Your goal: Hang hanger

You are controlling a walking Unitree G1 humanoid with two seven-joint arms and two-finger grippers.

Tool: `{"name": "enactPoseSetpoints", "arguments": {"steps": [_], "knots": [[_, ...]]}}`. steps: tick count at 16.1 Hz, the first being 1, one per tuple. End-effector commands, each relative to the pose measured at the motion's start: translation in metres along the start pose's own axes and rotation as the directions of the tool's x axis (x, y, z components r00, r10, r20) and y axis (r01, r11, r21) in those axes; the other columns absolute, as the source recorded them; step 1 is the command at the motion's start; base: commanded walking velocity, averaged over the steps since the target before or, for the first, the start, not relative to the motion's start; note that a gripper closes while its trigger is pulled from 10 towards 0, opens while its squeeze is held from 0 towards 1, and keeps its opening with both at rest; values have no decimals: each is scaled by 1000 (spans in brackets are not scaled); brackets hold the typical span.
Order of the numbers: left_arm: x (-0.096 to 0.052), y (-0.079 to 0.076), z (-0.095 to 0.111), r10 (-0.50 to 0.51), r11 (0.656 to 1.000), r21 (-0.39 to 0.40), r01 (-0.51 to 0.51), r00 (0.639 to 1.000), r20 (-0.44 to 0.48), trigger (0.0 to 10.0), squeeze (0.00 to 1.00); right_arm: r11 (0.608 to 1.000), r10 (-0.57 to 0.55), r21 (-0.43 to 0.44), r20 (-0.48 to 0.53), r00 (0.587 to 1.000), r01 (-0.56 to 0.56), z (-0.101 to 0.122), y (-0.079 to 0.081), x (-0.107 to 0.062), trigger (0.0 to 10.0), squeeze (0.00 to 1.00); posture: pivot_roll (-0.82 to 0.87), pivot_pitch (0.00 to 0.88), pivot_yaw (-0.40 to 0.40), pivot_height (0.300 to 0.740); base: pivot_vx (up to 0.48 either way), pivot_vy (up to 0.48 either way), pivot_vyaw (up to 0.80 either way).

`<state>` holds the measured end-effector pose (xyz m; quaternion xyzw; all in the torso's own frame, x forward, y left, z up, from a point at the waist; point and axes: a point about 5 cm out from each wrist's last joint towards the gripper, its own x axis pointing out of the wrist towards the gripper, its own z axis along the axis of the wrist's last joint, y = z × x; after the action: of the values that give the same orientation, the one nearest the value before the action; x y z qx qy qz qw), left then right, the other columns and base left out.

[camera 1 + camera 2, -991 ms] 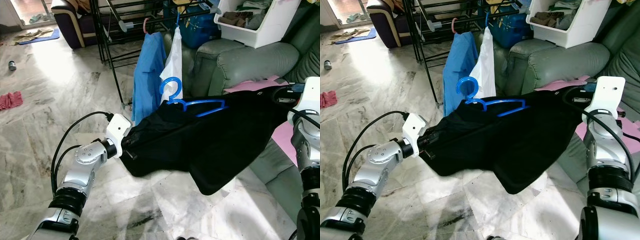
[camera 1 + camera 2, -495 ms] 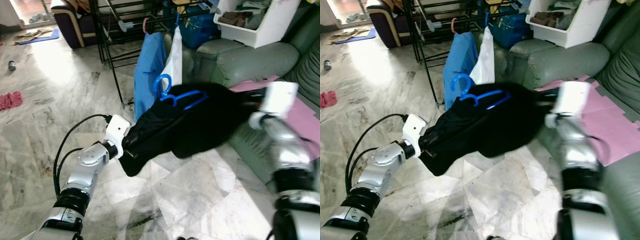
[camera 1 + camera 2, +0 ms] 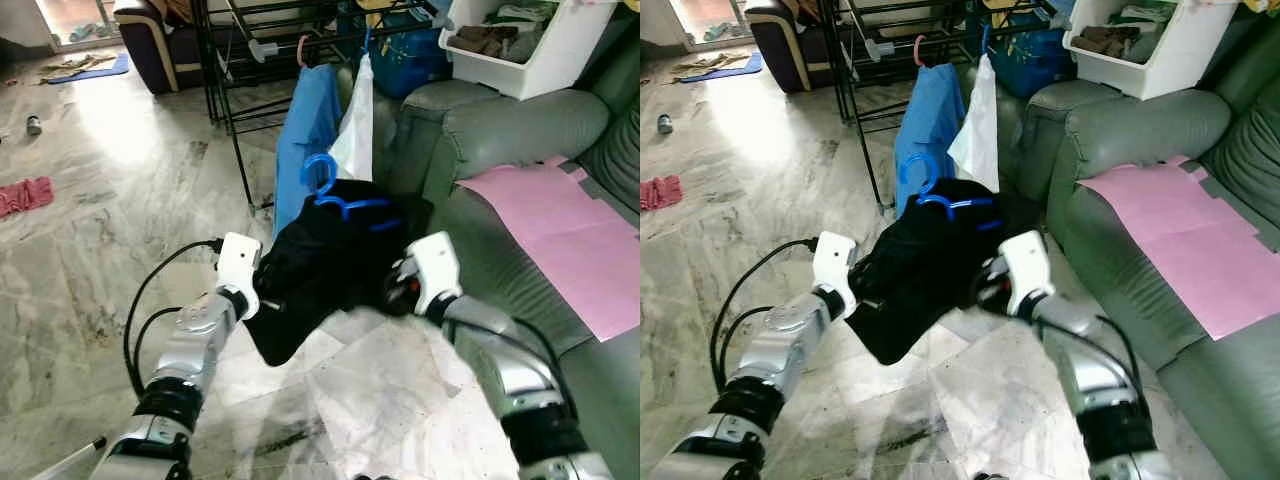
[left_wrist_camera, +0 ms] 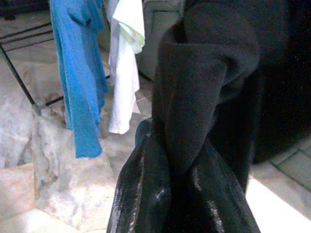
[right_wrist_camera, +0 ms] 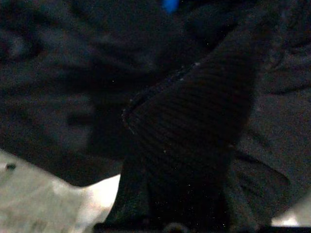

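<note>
black cloth (image 3: 325,250) on the blue hanger (image 3: 340,195) is pinched by left gripper (image 3: 262,297) and right gripper (image 3: 392,290); lift its hook slowly to the drying rack (image 3: 235,90).

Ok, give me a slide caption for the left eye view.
Both grippers, left and right, bunch a black garment on a blue hanger before the clothes rack.

I see a black garment (image 3: 330,265) on a bright blue hanger (image 3: 345,200). Behind it hang a blue shirt (image 3: 305,130) and a white one (image 3: 357,140) on a black rack (image 3: 225,75). The sofa (image 3: 520,130) is grey-green under a pink sheet (image 3: 560,225); the floor (image 3: 100,220) is veined grey-white marble.
</note>
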<state>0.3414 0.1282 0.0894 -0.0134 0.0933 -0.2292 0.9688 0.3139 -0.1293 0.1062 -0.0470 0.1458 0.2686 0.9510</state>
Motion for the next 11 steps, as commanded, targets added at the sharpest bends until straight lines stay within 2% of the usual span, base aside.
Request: {"name": "enactPoseSetpoints", "arguments": {"steps": [1, 2, 3, 4, 6, 8, 9, 10, 11], "knots": [[9, 3, 36, 45, 998, -48, -39, 990, 137, 0, 0, 990, 135, -20, -66, 989, -137, -12, 22, 2, 0, 0, -38, 72, -31, 740, 0, 0, 0], [9, 5, 39, 63, 997, -48, -57, 988, 139, 0, 0, 980, 169, -80, -123, 978, -180, -22, 26, -4, 0, 0, -38, 74, -30, 740, 0, 0, 0], [9, 6, 39, 64, 997, -43, -59, 988, 139, 0, 0, 980, 164, -94, -133, 977, -178, -25, 25, -6, 0, 0, -38, 74, -30, 740, 0, 0, 0], [8, 8, 39, 65, 998, -31, -61, 989, 135, 0, 0, 985, 108, -124, -129, 986, -124, -25, 15, -8, 0, 0, -35, 75, -32, 740, 0, 0, 0], [5, 15, 38, 106, 994, -34, -102, 986, 128, 0, 0, 993, 44, -108, -101, 994, -55, -17, 0, -10, 0, 0, -37, 77, -30, 740, 0, 0, 0], [2, 16, 36, 70, 998, -9, -70, 991, 115, 0, 0, 981, -129, -147, 1, 992, 128, 5, -34, -14, 0, 0, -35, 77, -31, 740, 0, 0, 0], [0, 16, 35, 46, 999, 23, -49, 992, 115, 0, 0, 948, -280, -135, 82, 956, 289, 22, -63, -22, 0, 0, -32, 77, -31, 740, 0, 0, 0], [-3, 18, 35, 25, 997, 69, -33, 993, 118, 0, 0, 894, -407, -137, 147, 902, 426, 35, -87, -31, 0, 0, -32, 77, -31, 740, 0, 0, 0], [-7, 20, 34, -9, 993, 121, -5, 993, 114, 0, 0, 827, -521, -119, 200, 830, 549, 48, -111, -46, 0, 0, -34, 78, -31, 740, 0, 0, 0]]}}
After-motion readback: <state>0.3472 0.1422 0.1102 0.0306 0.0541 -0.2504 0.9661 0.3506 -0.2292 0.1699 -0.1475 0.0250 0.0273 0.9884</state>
